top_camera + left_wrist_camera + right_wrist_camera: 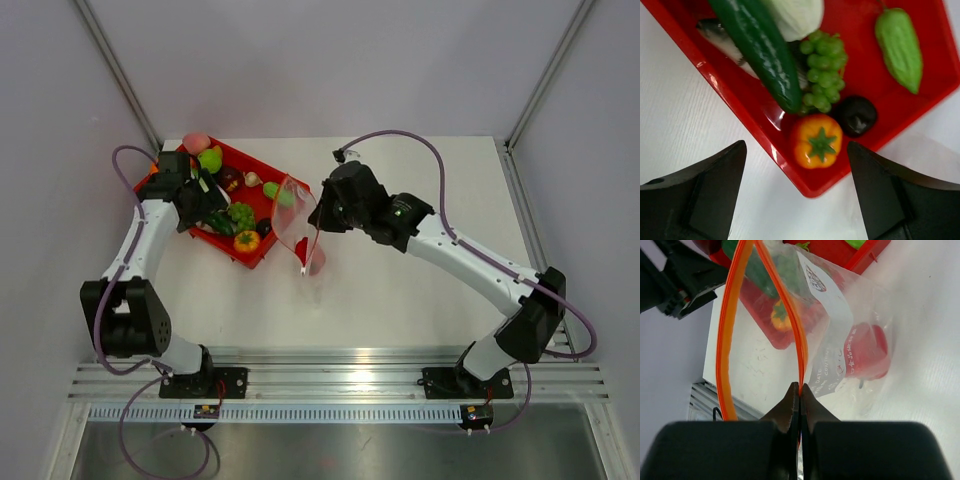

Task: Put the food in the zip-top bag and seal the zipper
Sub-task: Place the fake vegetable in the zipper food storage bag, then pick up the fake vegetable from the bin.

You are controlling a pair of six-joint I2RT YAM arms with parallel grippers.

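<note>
**Centre on the pepper**

Left claw (pixel 796 150), released, points toward the pepper (pixel 816 141) at the tray (pixel 700 65) corner: centre over it, clear of the rim. Right claw (pixel 800 390), clenched on the zipper (pixel 727 315), holds the bag (pixel 840 315) open beside the tray, one red piece (pixel 867 352) inside.

White arms (pixel 470 265) with black joints, purple cables (pixel 395 132), black jaws.

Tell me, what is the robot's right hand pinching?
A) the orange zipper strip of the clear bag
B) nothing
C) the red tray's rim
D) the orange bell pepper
A: the right hand is closed on the zipper strip at the mouth of the zip-top bag.
</note>
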